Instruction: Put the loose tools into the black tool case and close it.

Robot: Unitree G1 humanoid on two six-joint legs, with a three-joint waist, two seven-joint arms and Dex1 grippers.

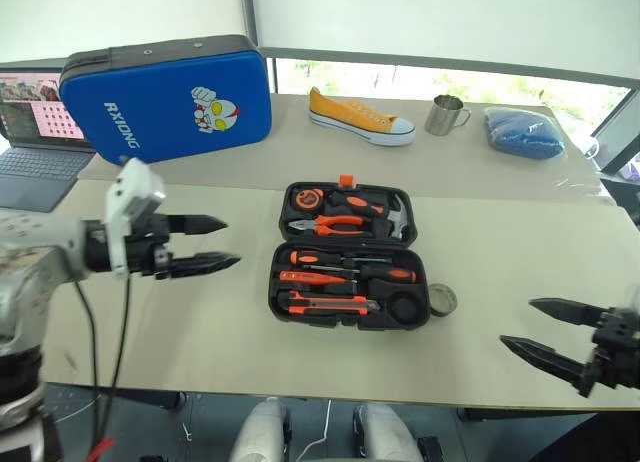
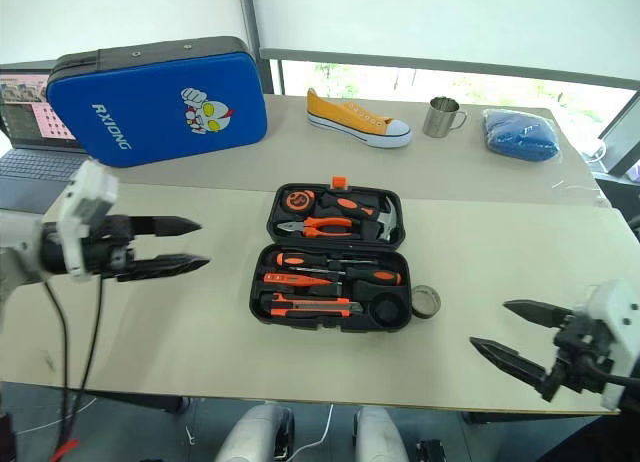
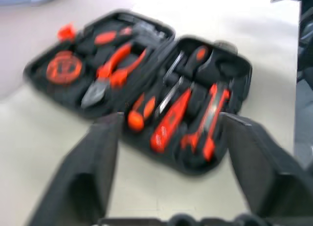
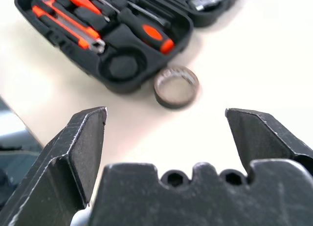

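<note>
The black tool case [image 1: 277, 294] lies open in the middle of the table, orange latch at its far edge. Its near half holds two screwdrivers [image 1: 385, 274], a thin orange tester pen [image 1: 310, 278] and a utility knife [image 1: 325, 303]; a round slot [image 1: 405, 306] at its right end is bare. A small grey tape roll [image 1: 441, 300] sits on the table, just right of the case. My left gripper [image 1: 232, 242] hovers open to the left of the case, pointing at it. My right gripper [image 1: 516, 322] is open at the near right, facing the tape roll [image 4: 176, 85].
The case's far half holds orange-handled pliers [image 1: 335, 224], a hammer and a tape measure. A blue cartoon-printed zip case [image 1: 170, 97] and a laptop [image 1: 35, 152] stand at the far left. A yellow shoe [image 1: 360, 117], metal mug [image 1: 446, 114] and blue bundle [image 1: 525, 132] line the back.
</note>
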